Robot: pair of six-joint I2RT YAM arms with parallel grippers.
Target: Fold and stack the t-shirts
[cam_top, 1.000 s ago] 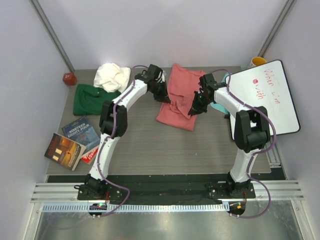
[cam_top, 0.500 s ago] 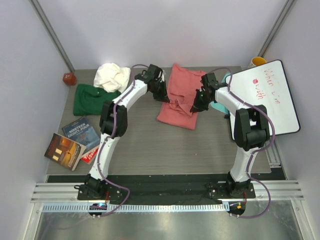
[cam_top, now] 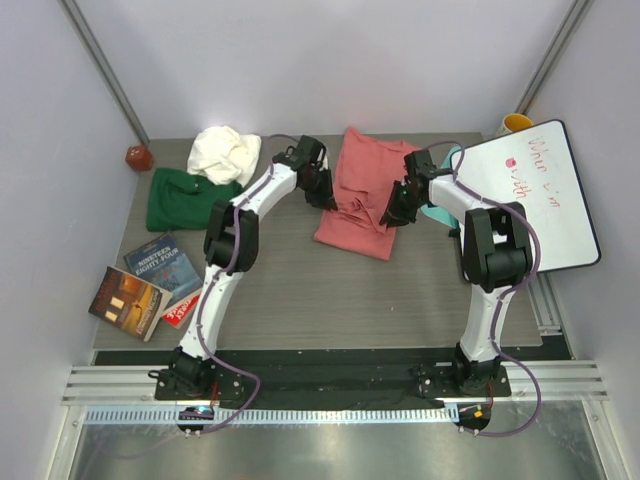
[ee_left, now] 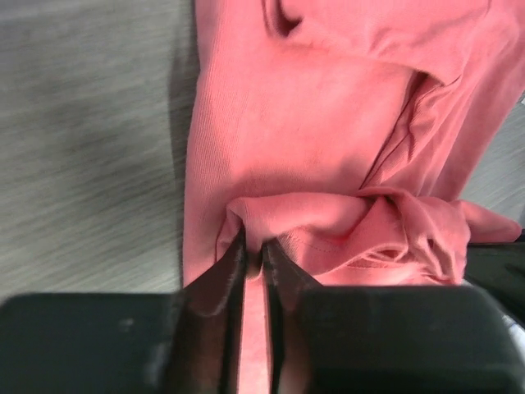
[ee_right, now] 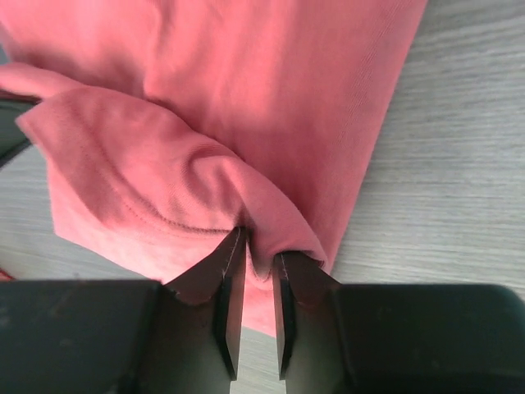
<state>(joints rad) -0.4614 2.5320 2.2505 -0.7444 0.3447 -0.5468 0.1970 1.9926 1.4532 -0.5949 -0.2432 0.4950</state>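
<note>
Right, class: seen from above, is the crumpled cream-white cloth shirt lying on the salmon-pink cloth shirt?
No, the cream-white shirt touches the dark green cloth shirt, apart from the salmon-pink shirt.

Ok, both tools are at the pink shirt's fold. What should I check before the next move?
1. Left tool gripping the salmon-pink shirt: cannot tell; jaws a sliver apart, fold bunched at the tips.
2. Right tool open: ok; jaws parted, fold resting at the tips.
3. Fold lying flat: not ok; a raised ridge runs between the tools.
4. Shirt on the table, short of the whiteboard: ok.
5. White shirt folded: not ok; crumpled at the green shirt's far corner.
</note>
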